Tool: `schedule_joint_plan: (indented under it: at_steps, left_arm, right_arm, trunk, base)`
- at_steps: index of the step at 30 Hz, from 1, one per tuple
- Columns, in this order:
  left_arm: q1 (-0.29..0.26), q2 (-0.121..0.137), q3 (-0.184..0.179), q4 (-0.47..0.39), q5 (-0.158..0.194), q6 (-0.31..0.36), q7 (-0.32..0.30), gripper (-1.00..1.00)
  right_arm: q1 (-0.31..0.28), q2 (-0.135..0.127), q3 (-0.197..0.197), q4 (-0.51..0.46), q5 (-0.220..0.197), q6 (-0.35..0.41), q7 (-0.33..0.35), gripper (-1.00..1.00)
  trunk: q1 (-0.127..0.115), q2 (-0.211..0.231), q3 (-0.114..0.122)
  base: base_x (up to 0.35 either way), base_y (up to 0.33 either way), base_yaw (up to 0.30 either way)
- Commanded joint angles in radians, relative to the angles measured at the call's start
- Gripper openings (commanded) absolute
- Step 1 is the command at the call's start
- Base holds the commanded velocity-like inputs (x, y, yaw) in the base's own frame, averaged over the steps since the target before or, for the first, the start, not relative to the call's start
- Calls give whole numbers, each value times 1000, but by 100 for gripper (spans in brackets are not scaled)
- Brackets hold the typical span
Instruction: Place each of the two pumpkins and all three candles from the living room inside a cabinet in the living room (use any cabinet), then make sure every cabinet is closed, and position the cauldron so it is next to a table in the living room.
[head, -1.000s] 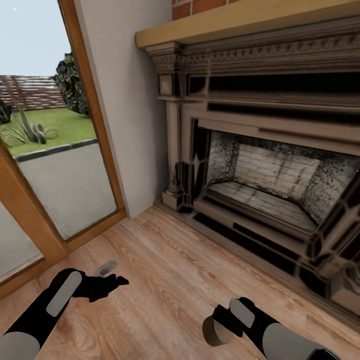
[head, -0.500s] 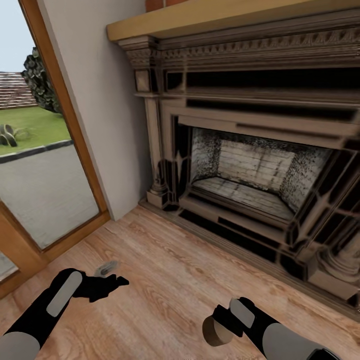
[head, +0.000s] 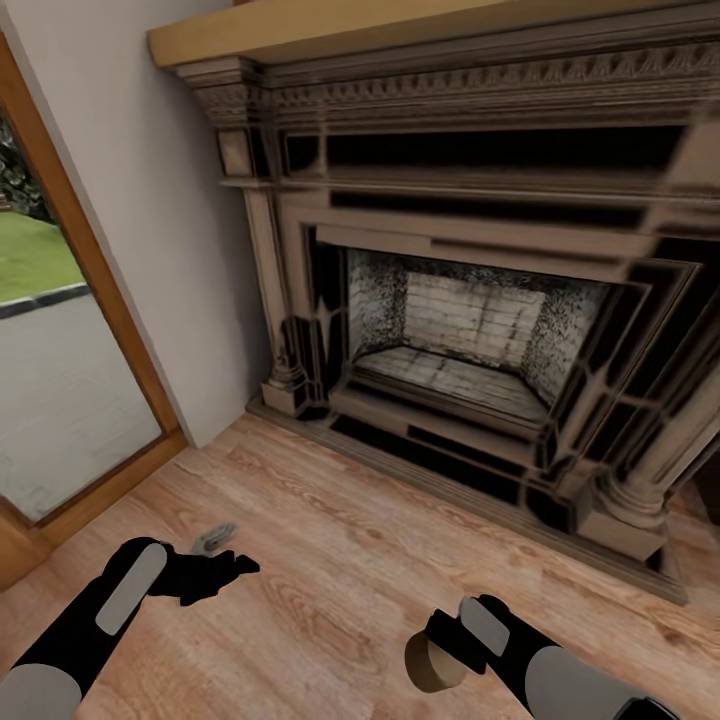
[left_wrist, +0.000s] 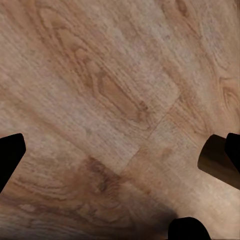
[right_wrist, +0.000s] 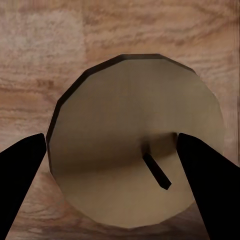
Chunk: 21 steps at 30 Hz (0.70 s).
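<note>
The right hand (head: 432, 655) is clenched on a candle (right_wrist: 135, 150), carried low above the wood floor (head: 330, 560). The left hand (head: 215, 572) is released and holds nothing. Risk: the candle is gripped only at its sides, so a jolt while driving could let it slip and roll off. The fireplace (head: 470, 340) ahead has an empty hearth; no cabinet is in sight.
</note>
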Motion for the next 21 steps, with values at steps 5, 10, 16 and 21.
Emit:
schedule_joint_plan:
  at_steps: [5, 10, 16, 21]
  left_arm:
    - [0, 1, -2, -1, 9, 2, 8, 100]
    - [0, 1, -3, -1, 10, 2, 8, 100]
    - [0, 1, -3, -1, 10, 2, 8, 100]
    - [0, 1, -3, -1, 10, 2, 8, 100]
  right_arm:
    - [-1, 0, 6, -2, -8, 1, -7, -100]
    - [-1, 0, 6, -2, -8, 1, -7, -100]
    - [-1, 0, 6, -2, -8, 1, -7, -100]
    - [-1, 0, 6, -2, -8, 1, -6, -100]
  trunk:
    - [0, 0, -6]
    - [0, 0, -12]
    - [0, 0, -18]
    - [0, 0, -24]
  base:
    - [0, 0, -220]
    - [0, 0, -219]
    - [0, 0, -219]
    - [0, 0, -219]
